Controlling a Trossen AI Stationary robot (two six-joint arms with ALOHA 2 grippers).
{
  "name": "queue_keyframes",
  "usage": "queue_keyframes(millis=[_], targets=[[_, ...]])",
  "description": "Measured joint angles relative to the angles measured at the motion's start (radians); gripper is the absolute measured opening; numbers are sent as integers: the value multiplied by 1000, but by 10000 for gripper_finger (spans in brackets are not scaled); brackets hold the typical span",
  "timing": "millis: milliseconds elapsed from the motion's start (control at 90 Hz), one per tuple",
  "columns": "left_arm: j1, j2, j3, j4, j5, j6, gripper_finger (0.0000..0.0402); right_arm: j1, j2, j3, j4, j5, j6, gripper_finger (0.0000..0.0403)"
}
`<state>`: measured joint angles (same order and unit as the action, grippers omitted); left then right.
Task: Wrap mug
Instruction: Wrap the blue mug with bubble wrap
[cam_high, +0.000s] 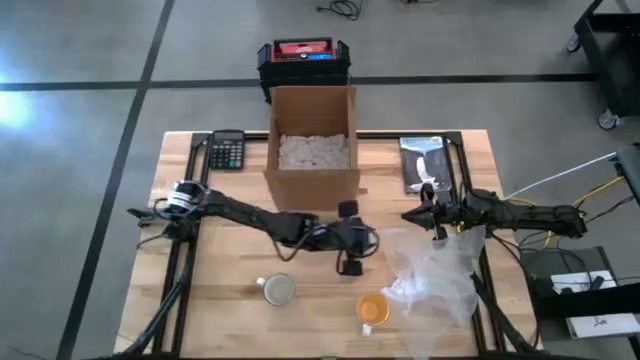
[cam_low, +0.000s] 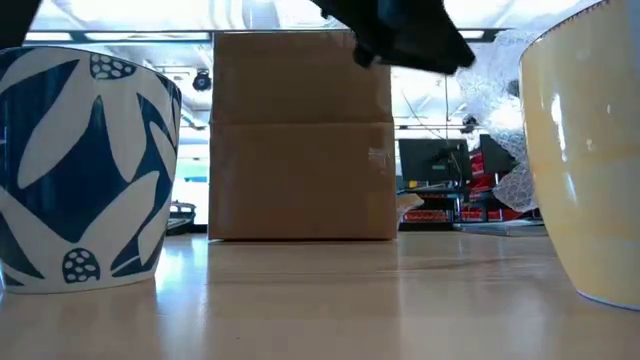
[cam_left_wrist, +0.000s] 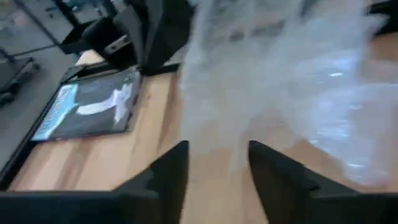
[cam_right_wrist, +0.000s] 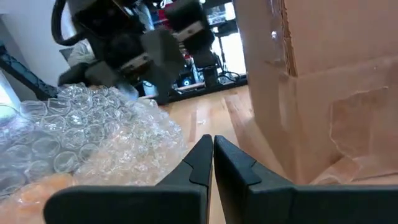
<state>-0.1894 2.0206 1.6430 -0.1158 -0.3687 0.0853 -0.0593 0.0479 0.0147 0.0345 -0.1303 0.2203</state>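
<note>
The left tool (cam_high: 350, 238) hovered over the middle of the tabletop (cam_high: 200, 300), its fingers apart and holding nothing. The right tool (cam_high: 432, 215) had its fingers together, just beside the bubble wrap (cam_high: 435, 275). The yellow mug (cam_high: 372, 309) stood at the wrap's edge, the patterned mug (cam_high: 278, 290) near it, both before the cardboard box (cam_high: 311, 140).

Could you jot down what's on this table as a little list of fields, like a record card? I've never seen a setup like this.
Table: wooden top
Box: open cardboard box, pale filling inside
Wrapping: bubble wrap, crumpled on the right side
Mugs: blue-patterned mug, yellow mug, both standing unwrapped
Other items: calculator, booklet
Left gripper: open, beside the bubble wrap, holding nothing
Right gripper: shut, empty, at the wrap's far edge
</note>
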Motion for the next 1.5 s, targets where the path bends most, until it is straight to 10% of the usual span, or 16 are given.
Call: queue_keyframes(millis=[222,478,833,1178,1500], targets=[[21,126,155,-15,-2,43,245,0,0,0,0,0,-19,0],[13,90,208,-180,-55,83,24,0,0,0,14,-1,-19,0],[-51,-178,144,-762,-329,-171,1,0,0,0,325,-4,-82,0],[-127,-536,-153,-975,-455,-617,0,0,69,63,358,27,-165,0],[-172,-772,-467,-966,-371,-907,0,9,470,303,110,25,-176,0]])
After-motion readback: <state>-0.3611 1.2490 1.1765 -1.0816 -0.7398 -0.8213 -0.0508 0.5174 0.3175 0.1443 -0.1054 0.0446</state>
